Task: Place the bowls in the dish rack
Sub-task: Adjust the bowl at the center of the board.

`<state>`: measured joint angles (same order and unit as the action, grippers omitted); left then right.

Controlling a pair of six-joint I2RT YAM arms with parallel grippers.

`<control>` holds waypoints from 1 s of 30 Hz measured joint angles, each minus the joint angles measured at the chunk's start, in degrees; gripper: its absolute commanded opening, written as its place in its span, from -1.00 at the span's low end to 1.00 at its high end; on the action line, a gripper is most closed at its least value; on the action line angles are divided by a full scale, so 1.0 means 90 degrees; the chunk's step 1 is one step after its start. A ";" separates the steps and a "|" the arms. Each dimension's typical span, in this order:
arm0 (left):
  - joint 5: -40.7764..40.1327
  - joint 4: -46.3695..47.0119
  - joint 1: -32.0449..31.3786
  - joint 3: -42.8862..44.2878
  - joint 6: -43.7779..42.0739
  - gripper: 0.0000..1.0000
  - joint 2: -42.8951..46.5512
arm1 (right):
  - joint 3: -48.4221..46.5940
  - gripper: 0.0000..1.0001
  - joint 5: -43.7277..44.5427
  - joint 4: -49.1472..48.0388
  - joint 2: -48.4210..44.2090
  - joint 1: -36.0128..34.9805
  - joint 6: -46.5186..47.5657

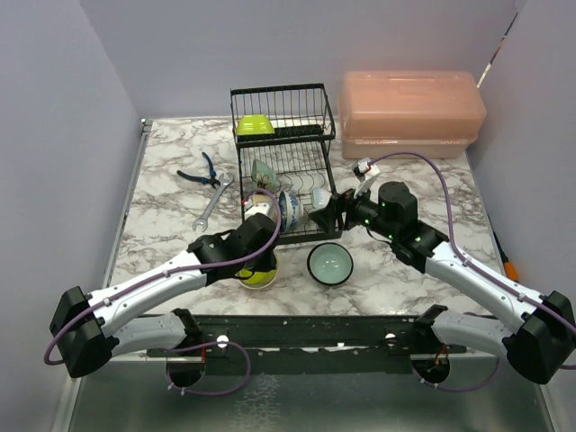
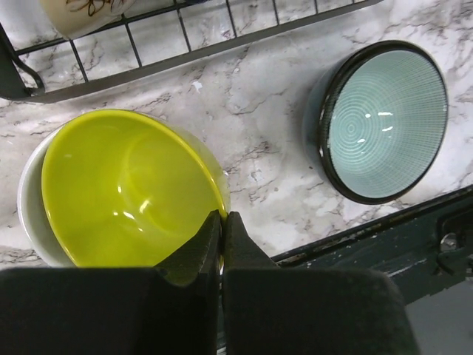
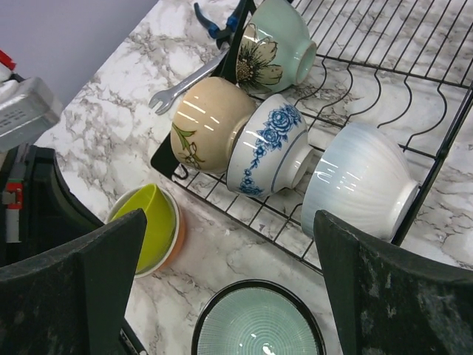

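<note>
On marbled surface (image 1: 162, 189): pinches near rim of the yellow-green bowl (image 2: 118, 185) in closed left end effector (image 2: 222, 225), dish rack (image 2: 185, 55) just ahead; holds right end effector (image 3: 229, 244) wide, empty.

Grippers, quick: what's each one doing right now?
Left gripper: closed on the yellow bowl, at its rim.
Right gripper: open, holding nothing.

On a marble table (image 1: 162, 180), the left gripper (image 1: 261, 263) hangs over a lime bowl (image 1: 261, 280) before a black dish rack (image 1: 281, 90) holding several bowls (image 1: 290, 209); a teal bowl (image 1: 330, 264) sits beside it, a pink box (image 1: 409, 112) behind.
</note>
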<state>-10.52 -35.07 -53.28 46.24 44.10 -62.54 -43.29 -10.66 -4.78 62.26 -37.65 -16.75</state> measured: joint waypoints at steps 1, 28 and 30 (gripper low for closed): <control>0.0000 0.0005 0.0000 0.0032 0.0000 -1.00 0.0039 | -0.0022 0.99 0.0024 0.0051 0.0007 0.0000 -0.0051; 0.0425 0.1086 0.0257 -0.1224 0.0923 -0.47 0.1469 | -0.0495 0.99 -0.0117 0.0648 0.0464 0.0000 -0.0333; 0.0420 0.1139 0.0287 -0.1273 0.0976 -0.20 0.1537 | -0.0495 1.00 -0.0134 0.0646 0.0461 0.0000 -0.0330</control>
<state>-6.74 -24.82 -50.70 34.79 52.88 -48.71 -47.75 -11.86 1.04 66.41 -37.65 -19.73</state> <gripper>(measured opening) 0.200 0.996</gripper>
